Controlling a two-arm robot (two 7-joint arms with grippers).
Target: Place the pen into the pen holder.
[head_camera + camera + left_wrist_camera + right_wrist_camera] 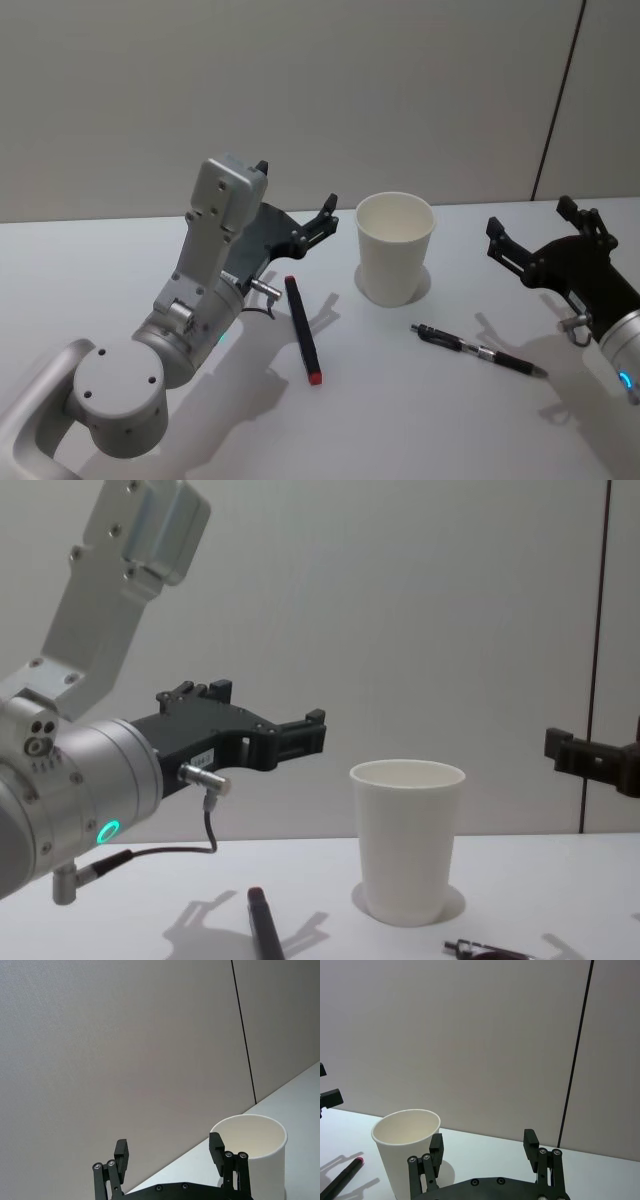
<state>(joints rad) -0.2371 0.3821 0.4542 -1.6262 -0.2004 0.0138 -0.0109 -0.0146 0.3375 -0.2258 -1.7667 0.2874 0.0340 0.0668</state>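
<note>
The pen holder, a white paper cup [395, 247] [255, 1152] [407, 1152] [407, 840], stands upright at the table's middle. Two pens lie flat. A black pen with a red end [303, 330] [342, 1180] [263, 925] rests left of the cup. A black ballpoint pen [478, 350] [490, 950] rests to the cup's front right. My left gripper [297, 190] [169, 1149] [268, 712] hovers open and empty above the table, left of the cup, over the far end of the red-ended pen. Right of the cup, my right gripper [532, 220] [483, 1142] [598, 750] hangs open and empty, behind the ballpoint pen.
The white table [400, 420] runs back to a plain grey wall [300, 90] with a dark vertical seam at the right. My left arm's grey elbow [115, 385] fills the near left corner.
</note>
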